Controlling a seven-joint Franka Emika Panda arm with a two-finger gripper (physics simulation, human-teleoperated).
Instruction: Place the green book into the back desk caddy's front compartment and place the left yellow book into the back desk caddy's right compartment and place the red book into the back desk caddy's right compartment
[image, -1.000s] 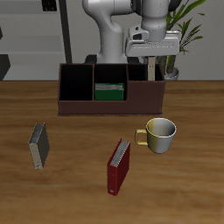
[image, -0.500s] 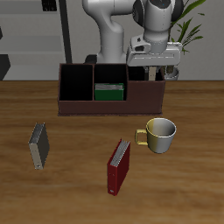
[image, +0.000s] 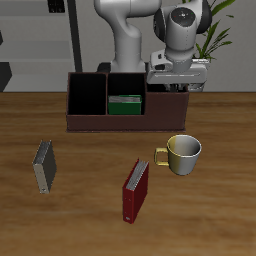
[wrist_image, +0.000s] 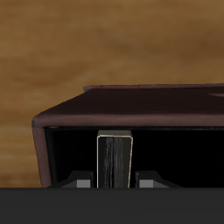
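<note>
My gripper (image: 177, 86) hangs over the right compartment of the back desk caddy (image: 105, 124), with its fingers dipping below the rim. In the wrist view the gripper (wrist_image: 115, 180) is shut on the left yellow book (wrist_image: 115, 153), a thin grey-tan book standing upright inside the caddy's (wrist_image: 131, 118) black interior. The green book (image: 124, 104) stands in the small middle front compartment. Nearer the table's front edge, the red book (image: 135, 190) stands on the wood.
A darker grey twin book (image: 43, 165) stands on the table apart from the red one. A yellow-and-white mug (image: 183, 153) stands in front of the caddy, near the red book. A potted plant (image: 215, 40) is behind the caddy.
The gripper has come down with the grey-tan book, from above the caddy's rim into the end section. Nothing else has moved.
</note>
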